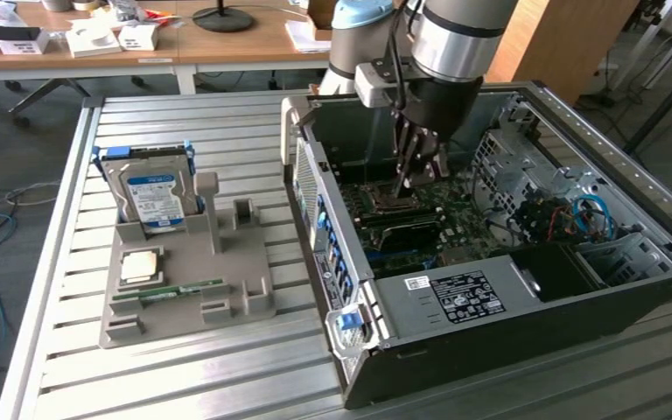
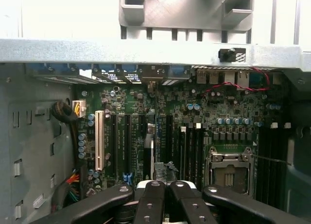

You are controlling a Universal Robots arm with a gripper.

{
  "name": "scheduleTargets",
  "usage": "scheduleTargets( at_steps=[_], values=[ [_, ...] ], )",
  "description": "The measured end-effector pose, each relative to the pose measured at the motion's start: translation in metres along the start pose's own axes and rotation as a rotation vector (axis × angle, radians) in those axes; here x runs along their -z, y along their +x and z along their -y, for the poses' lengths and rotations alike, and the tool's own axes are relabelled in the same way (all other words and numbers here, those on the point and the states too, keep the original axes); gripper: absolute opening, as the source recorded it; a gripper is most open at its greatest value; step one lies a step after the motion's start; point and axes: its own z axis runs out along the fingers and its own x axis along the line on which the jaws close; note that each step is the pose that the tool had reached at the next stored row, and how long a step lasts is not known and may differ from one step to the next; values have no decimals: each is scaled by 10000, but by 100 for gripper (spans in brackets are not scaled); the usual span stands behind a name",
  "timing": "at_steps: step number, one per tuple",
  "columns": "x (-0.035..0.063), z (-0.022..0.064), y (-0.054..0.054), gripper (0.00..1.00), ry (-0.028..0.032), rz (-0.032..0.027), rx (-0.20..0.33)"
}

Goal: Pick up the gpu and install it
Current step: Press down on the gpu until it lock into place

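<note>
My gripper (image 1: 412,179) reaches down into the open computer case (image 1: 465,297), low over the green motherboard (image 1: 412,223). Its fingers are shut on nothing. In the wrist view the gripper (image 2: 165,185) has its black fingers (image 2: 150,202) pressed together. The empty fingers sit over the row of long expansion slots (image 2: 126,141), beside a white slot (image 2: 99,139).
To the exterior view's left of the case, a grey holder (image 1: 242,262) on the slatted metal table carries a silver hard drive (image 1: 155,192), a square chip (image 1: 140,264) and a green memory stick (image 1: 185,289). The CPU socket (image 2: 231,168) and red and blue cables (image 1: 587,214) lie inside the case.
</note>
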Motion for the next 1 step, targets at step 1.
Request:
scheduleTargets(
  at_steps=[1],
  values=[
    [0,0,0,11,0,0,0]
  ],
)
